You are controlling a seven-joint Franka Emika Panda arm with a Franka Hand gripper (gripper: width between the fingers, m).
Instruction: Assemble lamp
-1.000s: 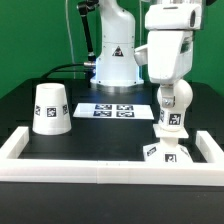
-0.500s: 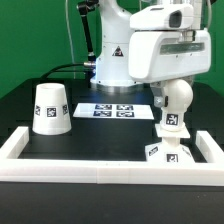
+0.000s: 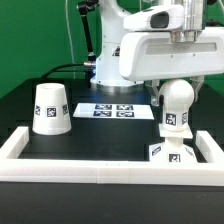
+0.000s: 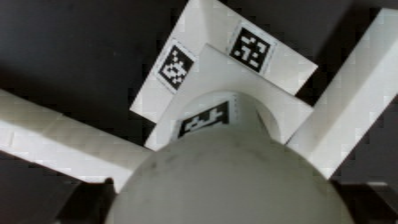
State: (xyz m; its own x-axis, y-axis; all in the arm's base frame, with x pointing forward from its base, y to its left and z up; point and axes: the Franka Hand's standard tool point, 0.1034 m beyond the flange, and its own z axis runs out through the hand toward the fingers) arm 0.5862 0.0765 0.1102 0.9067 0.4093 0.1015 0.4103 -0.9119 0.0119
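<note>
The white round bulb [image 3: 176, 106] stands upright with its neck on the flat square base [image 3: 168, 154], at the exterior view's right. My gripper [image 3: 177, 86] is directly above it, its jaws down around the bulb's top and shut on it. In the wrist view the bulb [image 4: 222, 170] fills the space between my fingers, with my gripper [image 4: 217, 205] at its widest part and the tagged base [image 4: 222, 55] beyond it. The tapered shade [image 3: 51, 108] stands mouth down on the black table at the exterior view's left, apart from the arm.
The marker board [image 3: 113, 110] lies flat mid-table behind the parts. A white rail-like frame [image 3: 95, 168] runs along the front and both sides, its right rail [image 3: 211, 148] close to the base. The arm's white pedestal [image 3: 112, 60] stands at the back.
The hand has turned about its vertical axis over the bulb, now showing its broad side to the exterior view. The bulb and base have shifted slightly to the exterior view's right. The shade has not moved.
</note>
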